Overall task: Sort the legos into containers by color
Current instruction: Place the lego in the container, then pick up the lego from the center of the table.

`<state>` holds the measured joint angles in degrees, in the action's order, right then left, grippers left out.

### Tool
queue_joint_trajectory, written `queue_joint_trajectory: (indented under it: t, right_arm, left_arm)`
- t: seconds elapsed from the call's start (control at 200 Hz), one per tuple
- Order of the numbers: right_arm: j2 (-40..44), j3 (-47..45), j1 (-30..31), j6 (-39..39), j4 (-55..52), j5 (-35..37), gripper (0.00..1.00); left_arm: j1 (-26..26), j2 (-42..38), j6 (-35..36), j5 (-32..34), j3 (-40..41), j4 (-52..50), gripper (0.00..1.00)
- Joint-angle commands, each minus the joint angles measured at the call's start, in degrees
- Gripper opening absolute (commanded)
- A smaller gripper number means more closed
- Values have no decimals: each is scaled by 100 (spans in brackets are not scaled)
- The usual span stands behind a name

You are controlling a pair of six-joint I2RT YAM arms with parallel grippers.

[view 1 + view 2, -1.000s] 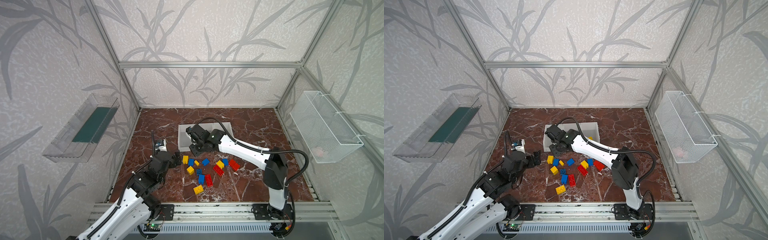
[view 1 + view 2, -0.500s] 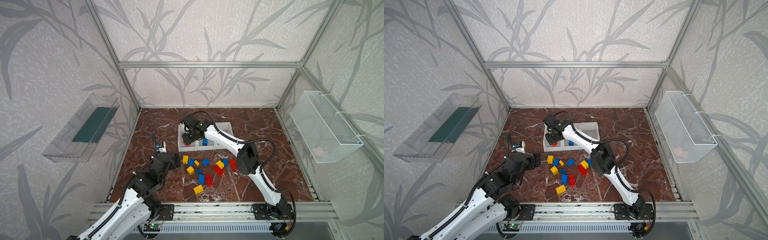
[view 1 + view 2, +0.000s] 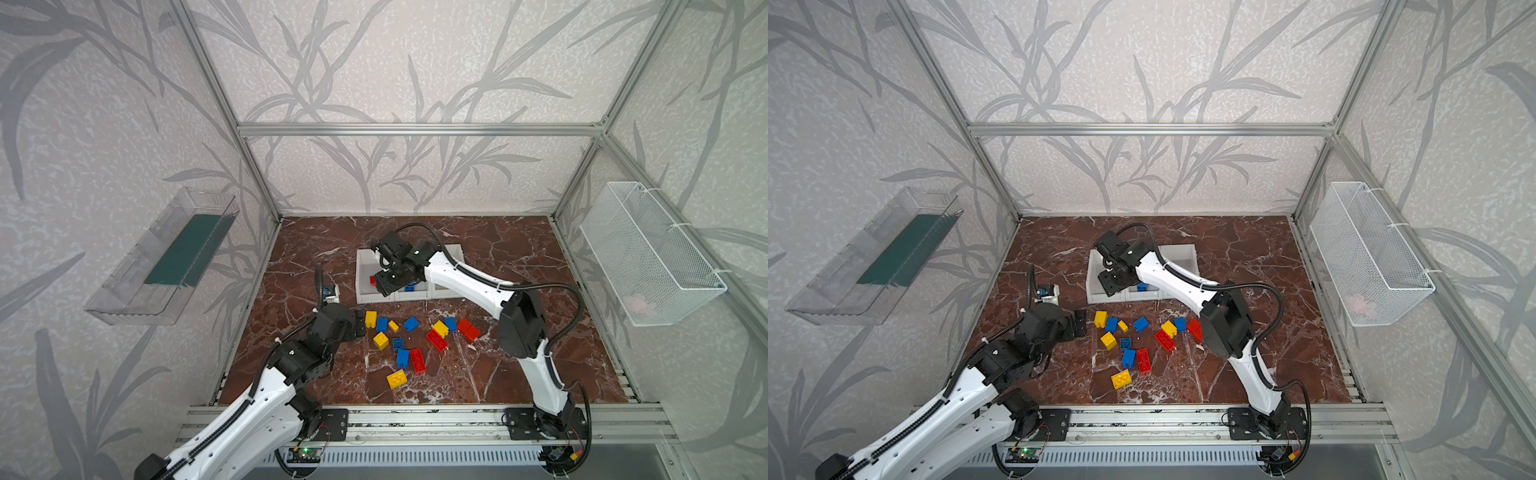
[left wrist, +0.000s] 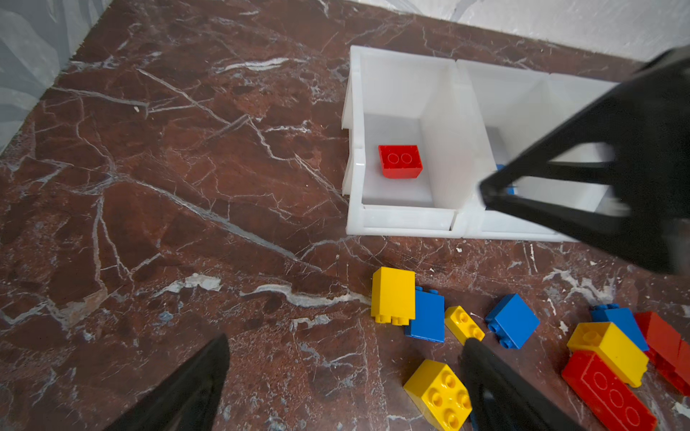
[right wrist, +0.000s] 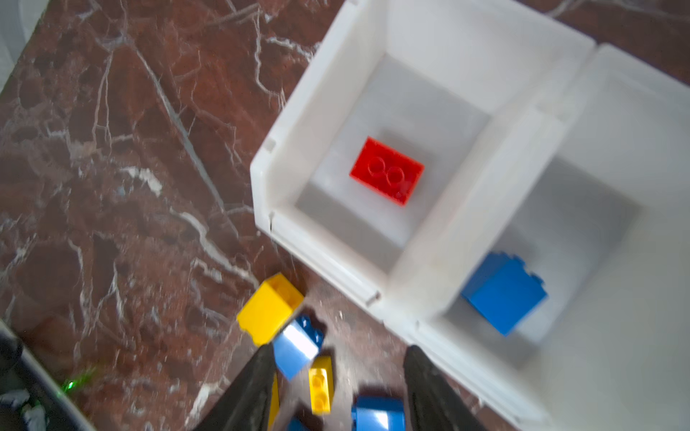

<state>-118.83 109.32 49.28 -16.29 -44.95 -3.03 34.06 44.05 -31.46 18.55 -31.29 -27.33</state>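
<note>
Overhead, the right gripper (image 3: pixel 381 286) hovers, jaws apart, above the bins (image 3: pixel 360 270).

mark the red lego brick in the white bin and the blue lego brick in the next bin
red lego brick (image 5: pixel 386 171), right wrist view, studded top face
blue lego brick (image 5: pixel 504 294), right wrist view, broad flat face

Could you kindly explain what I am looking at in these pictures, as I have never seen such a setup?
Two white robot arms, each ending in a two-fingered claw, stand at a marble table. Two pictures look down from overhead; two come from cameras on the wrists. Red, blue and yellow toy bricks lie loose near a row of white bins. A red brick lies in the end one, a blue brick in the next. The left claw and right claw are open and hold nothing.
</note>
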Motion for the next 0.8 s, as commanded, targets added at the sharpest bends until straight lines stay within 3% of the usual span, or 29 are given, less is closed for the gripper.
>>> queue_joint_trajectory:
  t: [0.0,0.275,0.5,0.69,0.795]
  right_arm:
    - [1002,-956,-172,-312,615,89,57]
    - [2754,-3144,-303,-836,832,556,58]
    - [3710,-4266,-330,-1309,1050,896,58]
    - [4089,-4581,-370,-1414,1005,1093,58]
    - [4154,-4643,-392,-1425,972,1112,58]
  left_arm:
    - [-35,434,185,-240,2,210,99]
    - [-109,2095,692,-522,-552,447,98]
    - [-218,3477,903,-642,-1232,365,94]
    - [-318,4236,924,-866,-1673,144,84]
    - [-330,4514,920,-1013,-1772,182,71]
